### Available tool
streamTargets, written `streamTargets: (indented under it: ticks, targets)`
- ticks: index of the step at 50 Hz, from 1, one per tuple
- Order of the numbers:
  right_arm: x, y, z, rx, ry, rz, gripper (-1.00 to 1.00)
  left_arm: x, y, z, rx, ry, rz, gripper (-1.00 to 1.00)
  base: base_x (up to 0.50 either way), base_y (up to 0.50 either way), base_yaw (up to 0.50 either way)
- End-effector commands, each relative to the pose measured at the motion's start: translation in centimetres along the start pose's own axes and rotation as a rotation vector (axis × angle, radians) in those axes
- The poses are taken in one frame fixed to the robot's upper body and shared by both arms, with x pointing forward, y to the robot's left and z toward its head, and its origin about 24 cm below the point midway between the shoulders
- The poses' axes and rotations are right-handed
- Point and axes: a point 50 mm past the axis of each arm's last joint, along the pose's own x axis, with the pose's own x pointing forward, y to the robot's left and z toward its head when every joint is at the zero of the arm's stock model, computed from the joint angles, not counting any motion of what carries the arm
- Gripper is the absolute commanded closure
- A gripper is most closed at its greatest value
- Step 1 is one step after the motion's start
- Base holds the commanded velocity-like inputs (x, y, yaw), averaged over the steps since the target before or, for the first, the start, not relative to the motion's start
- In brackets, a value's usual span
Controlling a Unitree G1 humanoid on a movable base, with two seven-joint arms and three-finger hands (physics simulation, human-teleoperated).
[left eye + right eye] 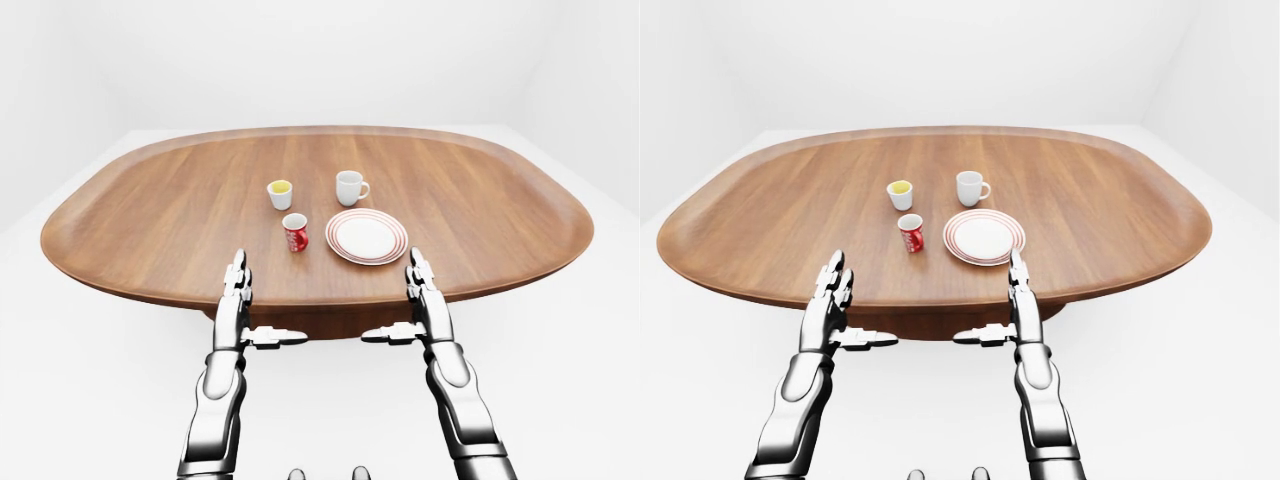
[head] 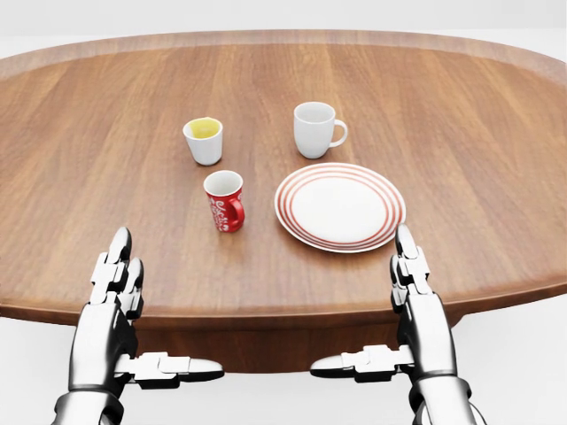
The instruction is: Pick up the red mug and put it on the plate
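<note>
The red mug stands upright on the wooden table, its handle turned toward the view's right. Just to its right lies the white plate with red rings, nothing on it. My left hand hovers at the table's near edge, below and left of the mug, fingers straight and thumb out, open and holding nothing. Below the plate's right side, my right hand mirrors it, also open. Both hands are well short of the mug.
A white mug stands above the plate. Up and left of the red mug stands a small white cup with a yellow inside. The oval table has a raised rim, and white floor surrounds it.
</note>
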Motion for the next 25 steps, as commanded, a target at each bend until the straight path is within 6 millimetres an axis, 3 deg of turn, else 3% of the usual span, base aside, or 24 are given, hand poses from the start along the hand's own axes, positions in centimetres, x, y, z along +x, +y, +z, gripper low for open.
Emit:
streamTargets:
  ticks: [1,14,25]
  targets:
    - [-0.03,-0.01,0.07,-0.004,-0.003,0.0,-1.0,0.07,0.01,-0.02,-0.002,0.001,-0.001,-1.0,0.0,0.0,0.0]
    - [0.01,0.08,0.04,-0.012,0.0,0.0,-1.0,0.16,0.08,0.05,-0.004,0.001,0.001,-1.0,0.0,0.0,0.0]
    - [-0.01,0.12,0.01,-0.013,0.0,0.003,-1.0,0.14,0.08,0.05,-0.004,0.001,0.001,-1.0,0.0,0.17,0.0]
